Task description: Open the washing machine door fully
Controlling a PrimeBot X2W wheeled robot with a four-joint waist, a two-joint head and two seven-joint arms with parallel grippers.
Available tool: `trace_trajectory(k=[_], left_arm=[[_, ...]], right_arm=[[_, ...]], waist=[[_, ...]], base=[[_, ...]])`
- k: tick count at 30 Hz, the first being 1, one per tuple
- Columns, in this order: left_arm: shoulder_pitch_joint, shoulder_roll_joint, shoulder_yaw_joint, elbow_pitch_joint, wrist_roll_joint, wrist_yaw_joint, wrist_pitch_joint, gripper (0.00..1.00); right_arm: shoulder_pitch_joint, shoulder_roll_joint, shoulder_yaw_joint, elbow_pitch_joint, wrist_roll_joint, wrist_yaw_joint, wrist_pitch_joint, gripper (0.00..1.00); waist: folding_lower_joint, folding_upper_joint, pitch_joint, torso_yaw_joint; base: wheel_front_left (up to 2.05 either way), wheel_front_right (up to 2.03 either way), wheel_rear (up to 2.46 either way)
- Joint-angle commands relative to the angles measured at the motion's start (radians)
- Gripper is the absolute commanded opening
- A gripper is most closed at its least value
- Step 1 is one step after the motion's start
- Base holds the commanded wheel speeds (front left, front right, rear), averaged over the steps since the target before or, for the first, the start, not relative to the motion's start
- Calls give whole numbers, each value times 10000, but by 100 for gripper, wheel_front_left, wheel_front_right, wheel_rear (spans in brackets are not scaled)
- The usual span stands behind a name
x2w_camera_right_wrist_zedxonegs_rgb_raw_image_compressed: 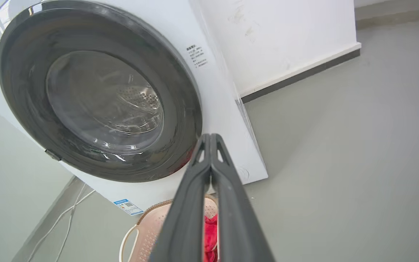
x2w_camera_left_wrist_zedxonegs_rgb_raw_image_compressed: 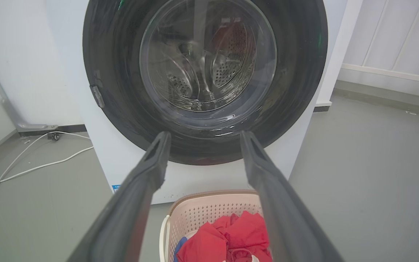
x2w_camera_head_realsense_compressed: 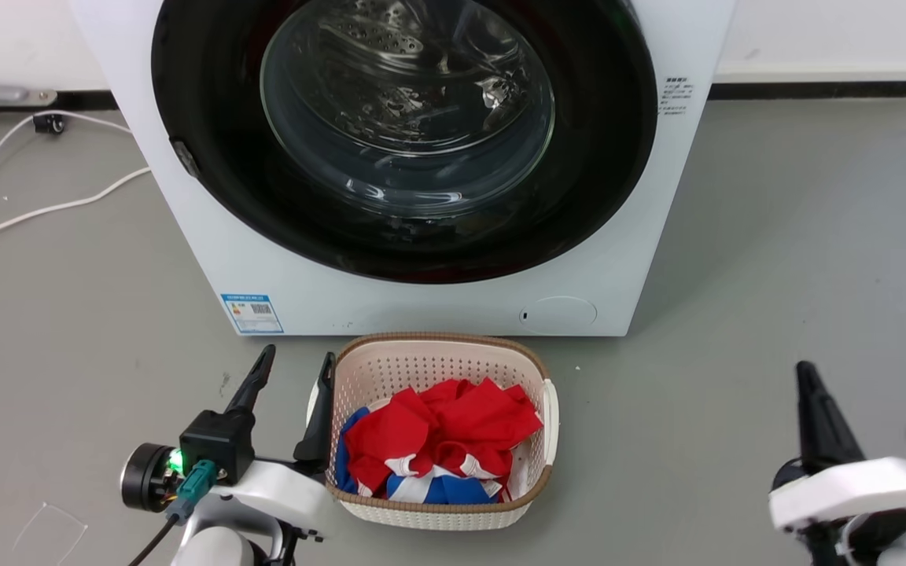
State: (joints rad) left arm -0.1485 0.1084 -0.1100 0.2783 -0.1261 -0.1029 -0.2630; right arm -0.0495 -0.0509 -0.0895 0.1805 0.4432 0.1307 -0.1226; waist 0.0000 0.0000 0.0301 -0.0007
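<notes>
The big round shiny black washing machine door (x2w_camera_head_realsense_compressed: 404, 118), with its clear glass bowl in the middle, lies flat against the front of the white box-shaped washing machine (x2w_camera_head_realsense_compressed: 437, 303). It looks shut all the way round. The machine stands on the grey floor (x2w_camera_head_realsense_compressed: 775, 236), at its far edge by the wall.

Just in front of the machine sits a cream plastic basket with a brown rim (x2w_camera_head_realsense_compressed: 437, 339), holding red and blue clothes (x2w_camera_head_realsense_compressed: 437, 440).

The left gripper (x2w_camera_head_realsense_compressed: 296, 365) hangs low beside the basket's left rim. Its two dark fingers are wide apart and hold nothing. In the left wrist view they point at the bottom of the door. The right gripper (x2w_camera_right_wrist_zedxonegs_rgb_raw_image_compressed: 209, 138) has its fingers pressed together, with nothing between them, well apart from the door.

So I think the opening has not begun; this is the reaching step. A small grey tab (x2w_camera_left_wrist_zedxonegs_rgb_raw_image_compressed: 98, 95) sits on the door's left edge. Next, the left gripper probably needs to rise to that tab, hook it, and pull the door out and round, staying above the basket.
</notes>
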Motion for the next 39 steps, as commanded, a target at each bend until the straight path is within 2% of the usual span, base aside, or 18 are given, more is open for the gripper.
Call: trace_trajectory(k=[1,6,12,15,22,28,32,38,39], left_arm=[[-171,-56,-6,-58,36,-17,-25,100],[-348,-115,29,-256,-98,-41,-24,100],[-693,-166,-17,-696,-88,-71,-24,100],[-895,-199,-50,-933,-66,-73,-24,100],[-1393,-307,-307,-1281,-6,-107,-24,100],[-1800,-329,-428,-1538,7,-151,-24,100],[-2043,-337,-481,-1679,-10,-183,-24,100],[-2236,-312,-526,-1853,23,-190,-24,100],[-2348,-336,-506,-2004,-19,-200,-23,100]], right_arm=[[-219,11,-108,103,448,1,-1,0],[-897,8,-761,648,1964,1,172,0],[-2303,8,-1504,1161,4898,1,677,0],[-3135,5,-2075,1382,6773,1,1256,0],[-5088,-613,-3680,2440,9386,1,2953,0],[-7212,-1678,-4042,3969,10102,2,4238,0],[-8686,-2317,-3715,4867,9908,2,5064,0],[-10244,-2619,-2879,5591,9217,2,6159,0],[-11097,-2479,-2403,5906,8744,2,6670,0]], waist=[[0,0,97,35],[0,0,557,81],[0,0,1316,144],[0,0,1716,202],[0,0,2441,483],[0,0,3087,602],[0,0,3464,683],[0,0,3846,776],[0,0,4075,838]], base=[[0,0,0],[0,0,0],[0,0,0],[0,0,0],[0,0,0],[0,0,0],[0,0,0],[0,0,0],[0,0,0]])
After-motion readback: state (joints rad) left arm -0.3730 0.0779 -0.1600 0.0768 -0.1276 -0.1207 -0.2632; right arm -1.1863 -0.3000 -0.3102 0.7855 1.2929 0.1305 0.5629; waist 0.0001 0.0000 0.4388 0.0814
